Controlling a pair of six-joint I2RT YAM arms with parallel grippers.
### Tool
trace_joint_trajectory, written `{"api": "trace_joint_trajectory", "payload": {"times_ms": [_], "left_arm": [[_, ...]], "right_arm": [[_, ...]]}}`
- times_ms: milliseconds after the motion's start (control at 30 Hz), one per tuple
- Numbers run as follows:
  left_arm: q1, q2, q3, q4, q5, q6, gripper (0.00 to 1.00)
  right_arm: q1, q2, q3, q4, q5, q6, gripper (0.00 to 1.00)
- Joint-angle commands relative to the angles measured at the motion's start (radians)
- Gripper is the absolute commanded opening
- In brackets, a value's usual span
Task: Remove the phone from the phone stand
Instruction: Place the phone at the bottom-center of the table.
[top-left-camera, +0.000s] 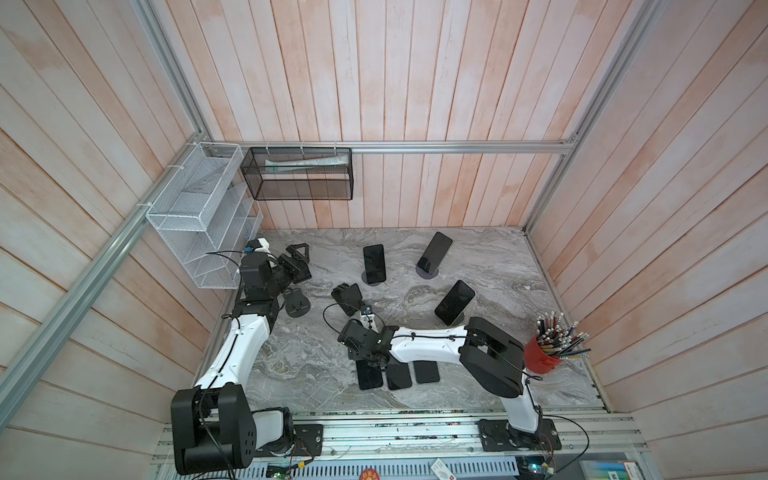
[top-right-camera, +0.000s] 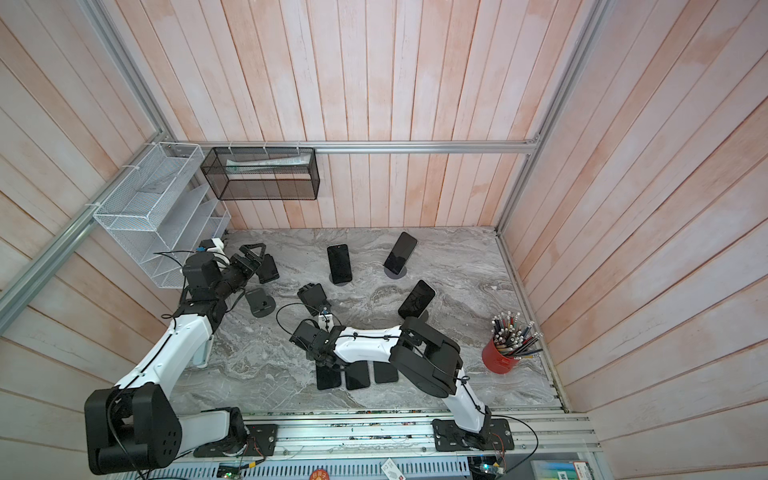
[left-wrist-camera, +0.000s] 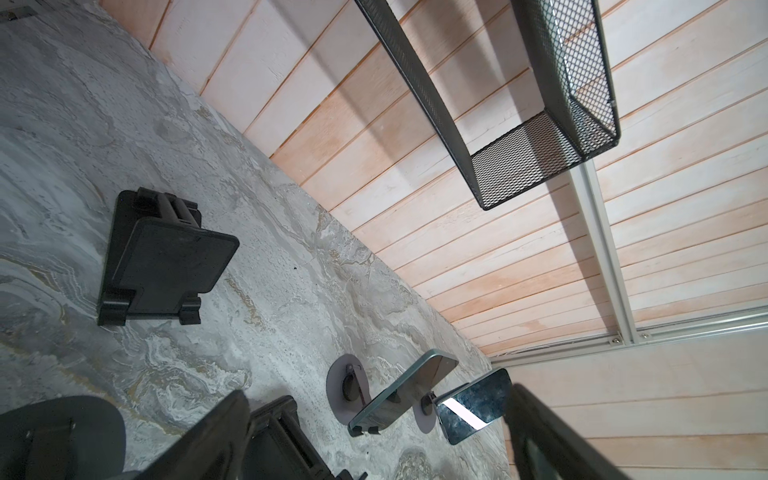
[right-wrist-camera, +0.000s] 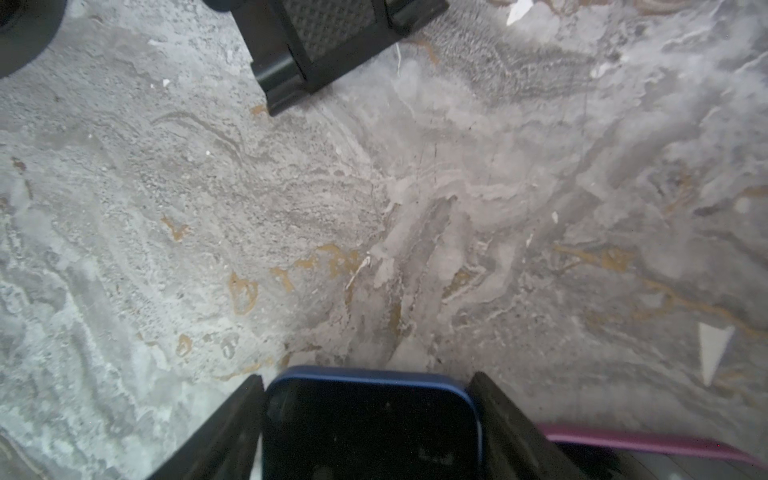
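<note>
Three dark phones lean on round-based phone stands in both top views: one (top-left-camera: 374, 264) at the middle back, one (top-left-camera: 434, 253) to its right, and one (top-left-camera: 454, 302) nearer the right arm. My left gripper (top-left-camera: 300, 249) hangs open at the back left with nothing between its fingers (left-wrist-camera: 216, 432). My right gripper (top-left-camera: 374, 359) is low at the front. Its fingers (right-wrist-camera: 232, 432) closely flank the end of a blue-rimmed phone (right-wrist-camera: 374, 428) lying flat on the table. A thin strip of table shows beside one finger.
Empty black stands sit at the left (top-right-camera: 268, 268), (top-left-camera: 297, 305) and at the middle (top-left-camera: 347, 297). Two more phones (top-left-camera: 399, 376), (top-left-camera: 426, 372) lie flat beside the blue-rimmed one. A red pencil cup (top-left-camera: 540, 357) stands at the right. A white wire rack (top-left-camera: 195, 216) and a black mesh basket (top-left-camera: 297, 174) hang at the back left.
</note>
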Motion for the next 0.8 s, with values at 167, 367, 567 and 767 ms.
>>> {"api": "trace_joint_trajectory", "payload": {"times_ms": [167, 367, 567, 767], "left_arm": [[-0.030, 0.030, 0.026, -0.015, -0.029, 0.048, 0.96], [-0.085, 0.028, 0.046, -0.070, -0.104, 0.097, 0.96], [-0.277, 0.022, 0.154, -0.278, -0.419, 0.225, 0.96], [-0.526, 0.092, 0.252, -0.461, -0.743, 0.168, 1.00]], "right_arm": [[-0.004, -0.157, -0.054, 0.041, 0.021, -0.053, 0.80], [-0.029, -0.400, -0.149, 0.184, 0.017, -0.321, 0.84], [-0.112, -0.598, -0.265, 0.186, 0.009, -0.552, 0.91], [-0.255, -0.818, -0.481, 0.307, -0.033, -0.616, 0.96]]}}
